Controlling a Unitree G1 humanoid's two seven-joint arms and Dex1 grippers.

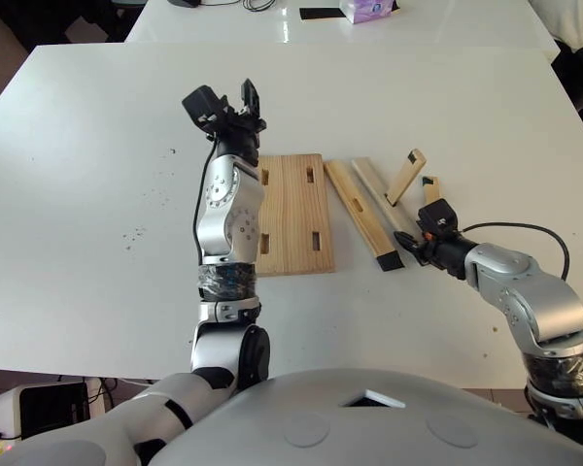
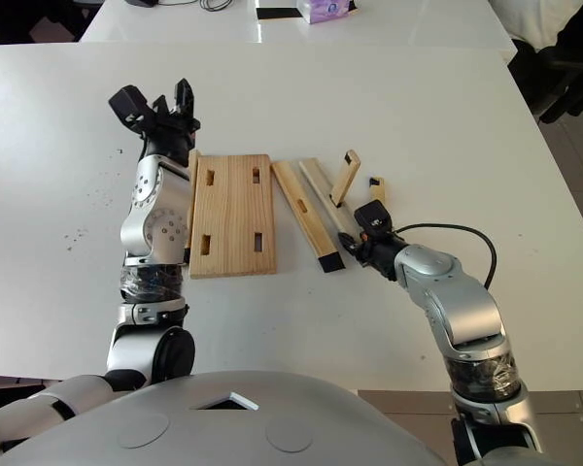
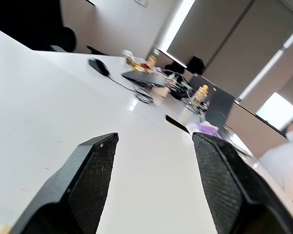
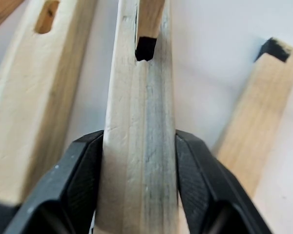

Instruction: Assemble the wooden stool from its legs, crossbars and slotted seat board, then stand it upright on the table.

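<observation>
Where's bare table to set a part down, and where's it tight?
Free: table left of the left arm; far strip beyond the seat board; near strip between both arms. Crowded: legs packed between seat board and right end effector, which grips one leg.

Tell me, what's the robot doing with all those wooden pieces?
It's building a stool, but only one crossbar is joined to a leg so far. Its right gripper is shut on one wooden leg lying on the table. Its left gripper is open, holding nothing, raised by the far left corner of the seat board. The seat board lies flat, with another leg and a shorter piece beside it.
</observation>
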